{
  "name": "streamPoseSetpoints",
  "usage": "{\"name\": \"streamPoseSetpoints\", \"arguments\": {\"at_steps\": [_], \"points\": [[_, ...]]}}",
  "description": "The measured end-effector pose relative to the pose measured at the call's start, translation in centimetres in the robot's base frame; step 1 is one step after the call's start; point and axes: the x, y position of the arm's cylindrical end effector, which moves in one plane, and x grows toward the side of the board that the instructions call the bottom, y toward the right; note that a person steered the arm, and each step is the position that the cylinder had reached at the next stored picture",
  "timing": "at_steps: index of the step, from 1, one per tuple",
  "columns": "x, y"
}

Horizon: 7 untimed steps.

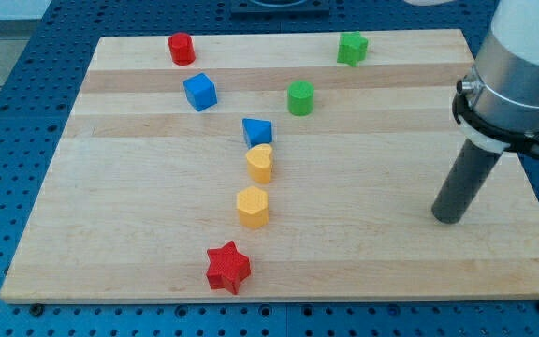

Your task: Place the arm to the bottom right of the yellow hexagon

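The yellow hexagon (pixel 252 206) stands on the wooden board (pixel 110 234), left of the board's middle and toward the view's bottom. My tip (pixel 448 218) rests on the board far to the hexagon's right, at about the same height in the view, well apart from every block. A yellow heart-shaped block (pixel 260 162) sits just above the hexagon. A red star (pixel 227 268) lies below it, slightly left.
A blue triangular block (pixel 257 131) touches the yellow heart's top. A blue cube (pixel 199 92), a red cylinder (pixel 182 48), a green cylinder (pixel 299 97) and a green star (pixel 351 48) stand in the upper half. The arm's white body (pixel 522 65) hangs over the right edge.
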Motion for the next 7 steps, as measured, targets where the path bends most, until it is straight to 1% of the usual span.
{"name": "streamPoseSetpoints", "arguments": {"at_steps": [2, 3, 5, 6, 7], "points": [[-0.4, -0.2], [-0.2, 0.7], [-0.3, -0.6], [0.0, -2.9], [0.2, -8.7]]}}
